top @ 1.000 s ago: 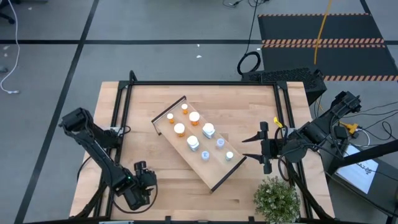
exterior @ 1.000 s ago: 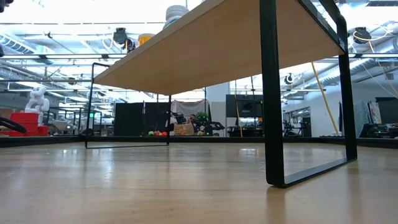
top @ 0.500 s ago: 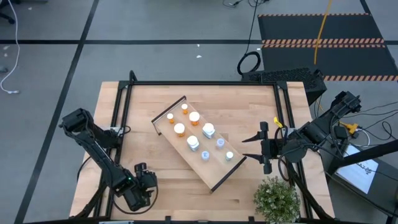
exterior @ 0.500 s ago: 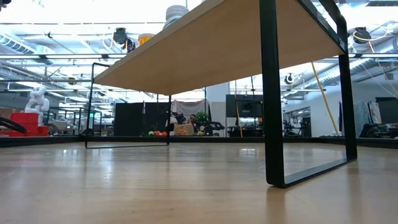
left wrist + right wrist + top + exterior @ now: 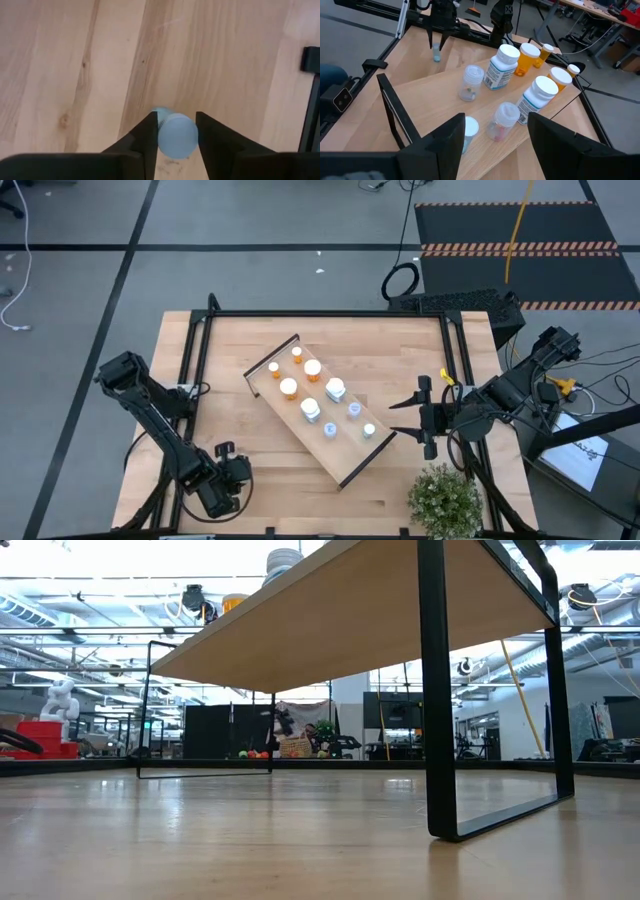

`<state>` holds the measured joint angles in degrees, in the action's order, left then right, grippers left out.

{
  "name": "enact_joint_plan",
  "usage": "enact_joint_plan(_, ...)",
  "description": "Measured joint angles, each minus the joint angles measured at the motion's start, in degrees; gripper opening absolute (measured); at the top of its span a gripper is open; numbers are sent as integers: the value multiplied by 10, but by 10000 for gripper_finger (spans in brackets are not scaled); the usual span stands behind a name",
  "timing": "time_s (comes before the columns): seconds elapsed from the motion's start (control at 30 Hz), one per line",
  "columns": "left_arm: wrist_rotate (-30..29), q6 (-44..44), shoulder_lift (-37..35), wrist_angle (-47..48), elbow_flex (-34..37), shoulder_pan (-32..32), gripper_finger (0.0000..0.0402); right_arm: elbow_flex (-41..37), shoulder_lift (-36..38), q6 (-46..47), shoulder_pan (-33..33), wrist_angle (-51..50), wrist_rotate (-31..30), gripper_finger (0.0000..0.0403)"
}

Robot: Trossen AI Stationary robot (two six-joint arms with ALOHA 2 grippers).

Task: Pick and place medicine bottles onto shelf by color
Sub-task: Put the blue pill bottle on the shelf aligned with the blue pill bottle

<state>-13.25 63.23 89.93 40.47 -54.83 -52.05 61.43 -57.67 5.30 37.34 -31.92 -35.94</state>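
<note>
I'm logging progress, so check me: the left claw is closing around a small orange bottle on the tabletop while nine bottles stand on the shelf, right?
Not quite: the small bottle between the left claw's fingers is pale blue, not orange, as the left wrist view shows. The rest holds: it sits on the tabletop, and nine bottles stand on the shelf in the high view.

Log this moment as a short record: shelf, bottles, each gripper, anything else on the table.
shelf: light-wood board lying diagonally mid-table, dark end walls
bottles on shelf: nine pale-capped; orange ones toward the far end, clear ones toward the near end
loose bottle: small pale blue bottle on the table, near left corner
left gripper: straddling the pale blue bottle, fingers close on both sides
right gripper: open, empty, just off the shelf's near end
other: plant, near right corner
</note>
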Motion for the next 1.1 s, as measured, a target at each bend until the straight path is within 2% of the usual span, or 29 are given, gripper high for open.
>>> enact_joint_plan(0.13,1,1,0,2,0,0,117,0,0,0,0,0,0,212)
enact_joint_plan(0.4,-1,10,0,18,0,0,180,0,0,0,0,0,0,212)
enact_joint_plan(0.53,-1,13,0,19,0,0,195,0,0,0,0,0,0,212)
enact_joint_plan(0.67,-2,14,0,19,0,0,185,0,0,0,0,0,0,212)
enact_joint_plan(0.93,2,20,0,30,0,0,136,0,0,0,0,0,0,212)
enact_joint_plan(1.1,2,19,0,31,0,0,130,0,0,-1,0,0,0,212)
